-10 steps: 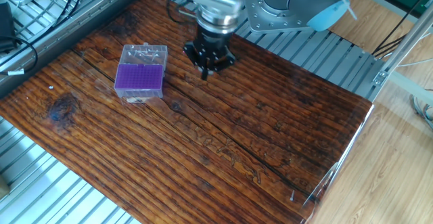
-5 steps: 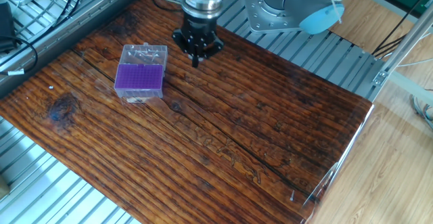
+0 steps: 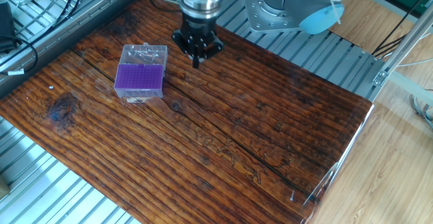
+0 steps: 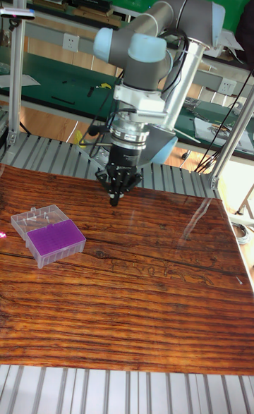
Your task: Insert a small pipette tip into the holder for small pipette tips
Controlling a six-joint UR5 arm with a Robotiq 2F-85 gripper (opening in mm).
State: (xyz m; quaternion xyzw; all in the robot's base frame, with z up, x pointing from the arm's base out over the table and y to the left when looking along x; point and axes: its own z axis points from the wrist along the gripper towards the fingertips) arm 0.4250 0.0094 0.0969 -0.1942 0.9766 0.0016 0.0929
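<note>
The holder for small pipette tips [image 3: 140,78] is a small clear box with a purple grid top. It sits on the left part of the wooden table with its clear lid [image 3: 145,53] folded open behind it. In the tall fixed view the holder [image 4: 56,238] lies at the left. My gripper [image 3: 196,62] hangs just right of the holder and slightly behind it, a little above the wood. Its fingers are pressed together into a point, and the dark piece that sticks down is their own black fingertips. The gripper [image 4: 113,197] is not over the grid.
The dark wooden table [image 3: 257,129] rests on a ribbed metal frame [image 3: 318,55]. Cables [image 3: 27,48] lie off the table's left edge. The arm's grey base plate [image 3: 270,11] stands behind the table. A green bench [image 4: 56,82] runs behind the arm.
Over the last second the gripper moved left and toward the back of the table, closer to the holder. In the last half second it barely shifted. The holder stayed put.
</note>
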